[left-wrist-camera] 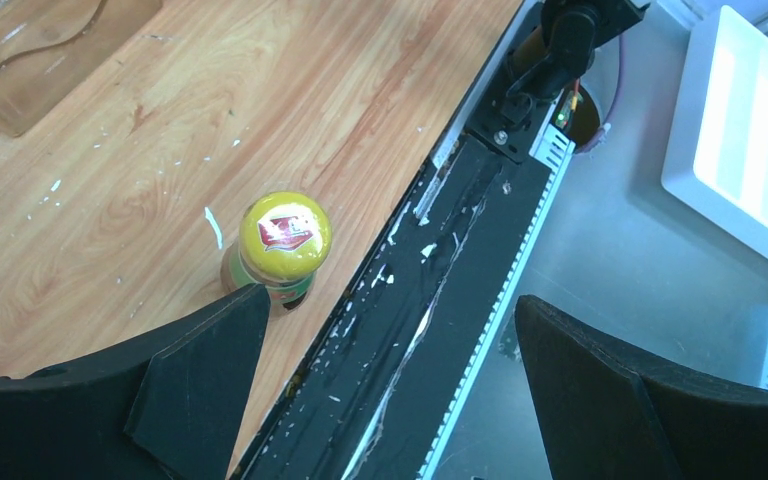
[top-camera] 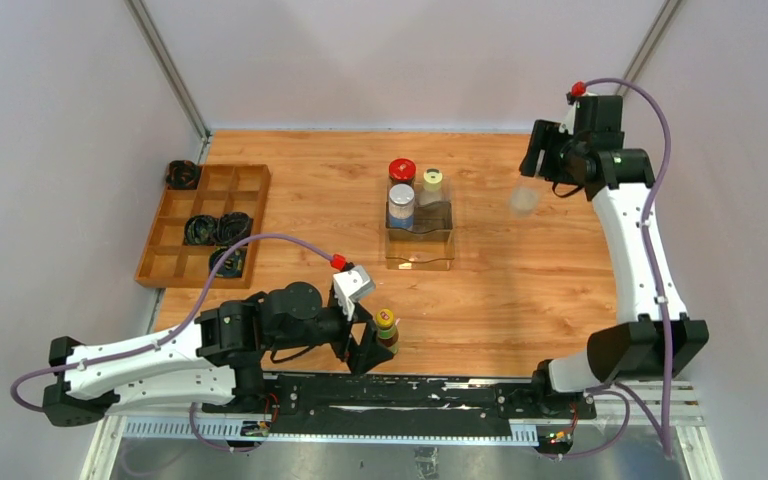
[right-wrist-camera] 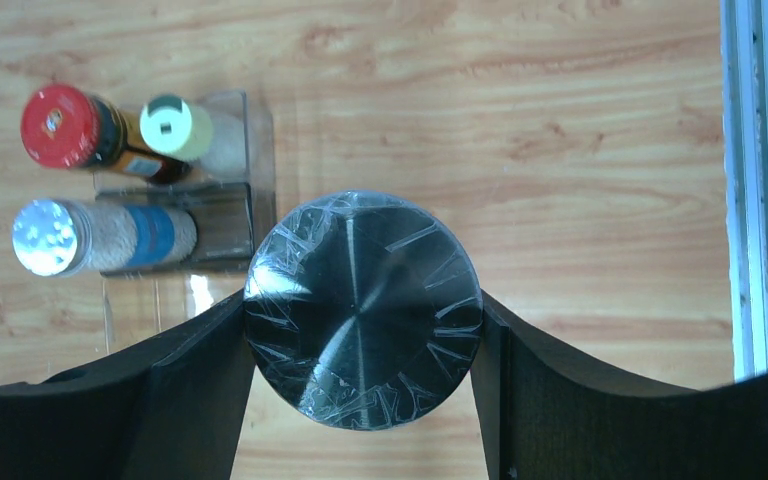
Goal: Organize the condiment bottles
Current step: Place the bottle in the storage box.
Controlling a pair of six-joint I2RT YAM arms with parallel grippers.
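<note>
Hard-to-see stuff first. Far left, the black coiled bundles [top-camera: 208,229] in the wooden tray [top-camera: 250,190] are just dark tangles. Far right, the jar the right arm carries shows up overhead only as a pale blur, and from the wrist view its cap hides the whole body.

The left gripper [left-wrist-camera: 390,300] is spread wide with nothing in it. It hangs well above the near edge of the counter [top-camera: 310,180], partly over the black rail [left-wrist-camera: 440,250]. The yellow-capped brown sauce bottle [left-wrist-camera: 282,238] stands upright right at the tip of one finger, not between the jaws. I can't tell if it's touching.

Mid-counter there's a clear bin [top-camera: 420,255]. The red-lidded dark jar [top-camera: 402,170] and yellow-capped shaker [top-camera: 432,180] stand side by side at its far end. The silver-lidded jar [top-camera: 401,205], which has a blue label, is just in front of the red one.

The right gripper [right-wrist-camera: 363,300] is up high over the far right of the counter. It's clamped on the black-capped jar [right-wrist-camera: 360,345], with a finger pressed against each side of the shrink-wrapped cap.
</note>
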